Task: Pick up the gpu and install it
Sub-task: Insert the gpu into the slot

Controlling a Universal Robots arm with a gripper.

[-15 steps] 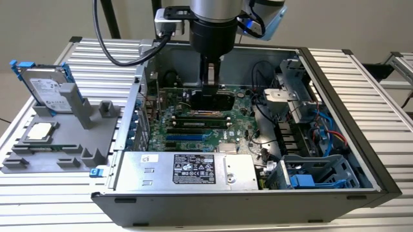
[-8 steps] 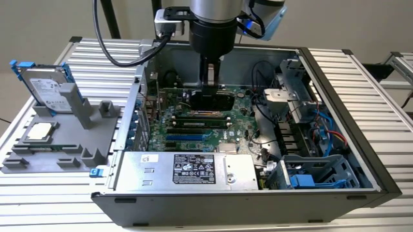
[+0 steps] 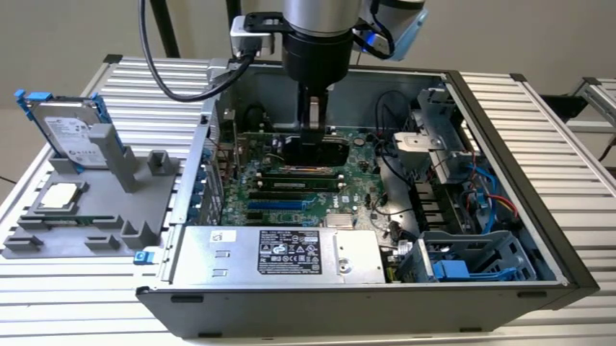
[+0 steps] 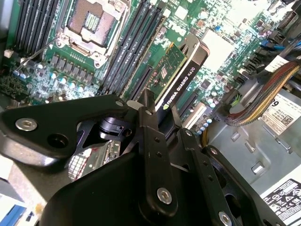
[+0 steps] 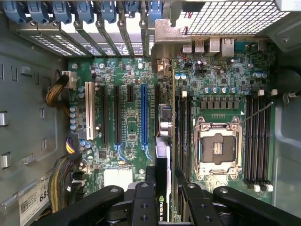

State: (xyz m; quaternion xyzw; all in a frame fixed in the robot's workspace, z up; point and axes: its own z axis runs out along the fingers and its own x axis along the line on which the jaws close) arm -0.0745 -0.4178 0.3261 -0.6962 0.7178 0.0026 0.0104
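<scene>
In the exterior view we see our gripper (image 3: 314, 137) inside the open case (image 3: 500, 180) pinching the gpu (image 3: 313, 153) over the motherboard (image 3: 288, 189); in both wrist views the gpu (image 4: 181, 77) (image 5: 162, 160) hangs edge-down above the slots, picked up but not yet seated.

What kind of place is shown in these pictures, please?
Probably a lab test bench for robotic computer assembly. An open computer case lies on a slatted aluminium table, a grey fixture holds spare parts, and the gripper holds the gpu over the motherboard.
</scene>
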